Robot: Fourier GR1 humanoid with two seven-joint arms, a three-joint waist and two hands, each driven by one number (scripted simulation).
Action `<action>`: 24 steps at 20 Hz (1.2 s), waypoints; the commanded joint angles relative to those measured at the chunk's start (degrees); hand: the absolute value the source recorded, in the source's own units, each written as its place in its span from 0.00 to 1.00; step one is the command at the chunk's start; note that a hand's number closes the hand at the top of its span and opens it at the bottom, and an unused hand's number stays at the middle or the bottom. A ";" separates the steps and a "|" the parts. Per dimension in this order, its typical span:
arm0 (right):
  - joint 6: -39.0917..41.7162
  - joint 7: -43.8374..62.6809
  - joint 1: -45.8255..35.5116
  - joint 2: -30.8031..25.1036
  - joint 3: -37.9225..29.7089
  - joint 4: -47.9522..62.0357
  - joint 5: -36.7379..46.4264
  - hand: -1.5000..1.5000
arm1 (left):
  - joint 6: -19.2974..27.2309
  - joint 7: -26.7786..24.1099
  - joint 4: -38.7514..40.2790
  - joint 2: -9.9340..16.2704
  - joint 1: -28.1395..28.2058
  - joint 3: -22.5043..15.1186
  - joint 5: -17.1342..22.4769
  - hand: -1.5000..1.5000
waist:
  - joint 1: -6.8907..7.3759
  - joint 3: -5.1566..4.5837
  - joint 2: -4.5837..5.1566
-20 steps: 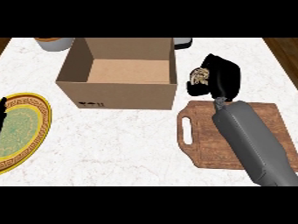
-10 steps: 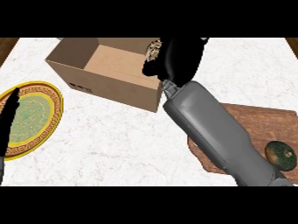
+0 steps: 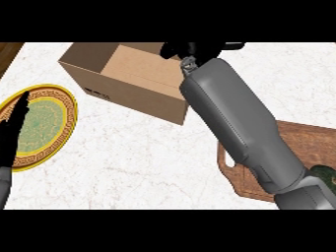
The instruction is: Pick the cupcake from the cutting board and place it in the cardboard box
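Cardboard box [image 3: 138,81] sits upper centre, open. Cupcake not visible; presumably hidden in the right hand [image 3: 192,49], curled at the box's far rim. Advice: lower inside the walls before letting go. Left hand [image 3: 7,135], fingers straight, rests over the plate [image 3: 61,118], lower left.

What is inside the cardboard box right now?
The open brown cardboard box shows only bare inner walls and floor. The right robot hand covers its far corner; the cupcake cannot be seen, so whether it lies inside is unclear.
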 commanded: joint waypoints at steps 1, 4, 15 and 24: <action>-8.83 3.69 -2.63 0.55 -4.08 7.92 -2.07 1.00 | 0.44 -0.81 0.73 -0.83 -0.56 0.00 -0.47 0.50 | 0.22 0.03 0.13; -13.03 1.57 -4.13 0.56 -6.69 15.53 -1.55 1.00 | -0.30 0.99 -0.83 -1.24 -1.03 -1.51 -1.00 0.50 | 1.95 0.04 0.79; -22.96 -4.06 -4.92 0.56 -18.20 28.19 -6.62 0.00 | 0.27 0.31 0.56 -1.48 -3.09 -1.32 -2.19 0.50 | 2.54 0.09 1.44; -32.65 -11.71 -8.01 0.56 -19.70 31.00 -4.94 0.00 | -0.85 -0.73 1.07 -1.25 -2.03 -0.34 -1.42 0.50 | 2.17 0.02 1.13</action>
